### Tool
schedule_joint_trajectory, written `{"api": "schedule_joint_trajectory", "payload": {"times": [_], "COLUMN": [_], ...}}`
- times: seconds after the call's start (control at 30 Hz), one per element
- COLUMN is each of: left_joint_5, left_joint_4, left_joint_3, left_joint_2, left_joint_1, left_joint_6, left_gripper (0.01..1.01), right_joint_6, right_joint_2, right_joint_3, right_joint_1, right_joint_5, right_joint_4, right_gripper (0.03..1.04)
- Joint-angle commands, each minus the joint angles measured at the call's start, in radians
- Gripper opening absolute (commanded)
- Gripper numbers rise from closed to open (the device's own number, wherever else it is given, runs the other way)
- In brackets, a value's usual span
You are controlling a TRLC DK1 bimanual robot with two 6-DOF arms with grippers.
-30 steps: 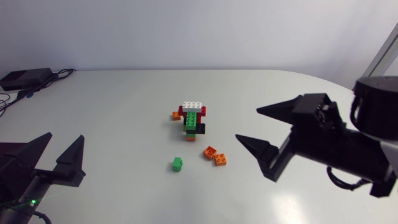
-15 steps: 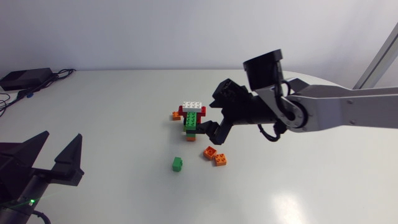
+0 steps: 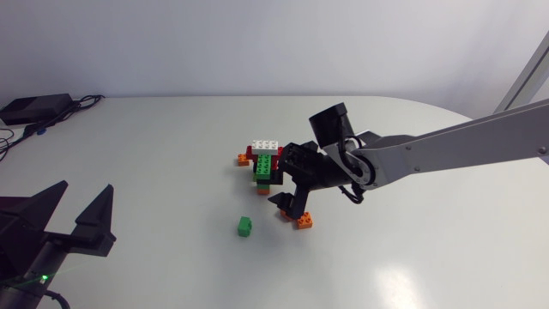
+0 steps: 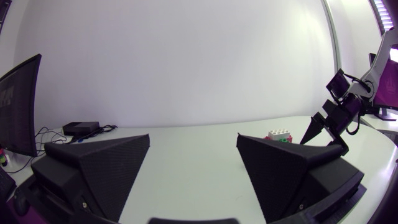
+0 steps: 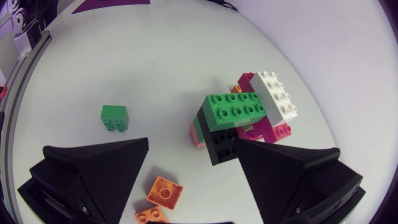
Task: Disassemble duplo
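Right gripper [image 3: 281, 178] has lowered beside duplo stack [image 3: 266, 161]

left wrist | duplo tower [image 4: 278, 134]: lower part hidden behind left end effector [image 4: 193, 140]

We are holding our right gripper [image 3: 288, 179] just right of the duplo stack [image 3: 268, 168], its fingers spread wide and gripping nothing. A white brick [image 3: 267, 146] is topping the stack. A green brick [image 3: 244, 226] and an orange brick [image 3: 304, 221] are lying near the stack's front. Our left gripper [image 3: 86, 190] is sitting well apart from the stack, fingers spread.
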Motion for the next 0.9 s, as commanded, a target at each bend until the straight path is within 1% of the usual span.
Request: {"api": "schedule_joint_trajectory", "payload": {"times": [0.0, 0.07, 0.5, 0.7, 0.8, 0.87], "left_joint_5": [0.0, 0.0, 0.0, 0.0, 0.0, 0.0], "left_joint_4": [0.005, 0.003, 0.006, 0.008, 0.008, 0.008], "left_joint_3": [-0.022, -0.022, -0.022, -0.022, -0.022, -0.022], "left_joint_2": [-0.017, -0.017, -0.017, -0.017, -0.017, -0.017], "left_joint_1": [-0.004, -0.004, -0.004, -0.002, -0.002, -0.002], "left_joint_6": [0.007, 0.007, 0.008, 0.008, 0.008, 0.008], "left_gripper": [0.984, 0.984, 0.984, 0.984, 0.984, 0.984], "right_joint_6": [-0.03, -0.036, -0.039, -0.038, -0.033, -0.031], "right_joint_2": [0.038, 0.055, 0.19, 0.213, 0.218, 0.216], "right_joint_3": [0.024, 0.032, 0.124, 0.128, 0.125, 0.119], "right_joint_1": [-0.011, -0.013, -0.039, -0.051, -0.051, -0.053], "right_joint_5": [-0.006, -0.006, -0.018, -0.035, -0.035, -0.037], "right_joint_4": [0.029, 0.046, 0.04, 0.039, 0.046, 0.062], "right_gripper": [1.0, 1.0, 1.0, 0.99, 0.88, 0.78]}}
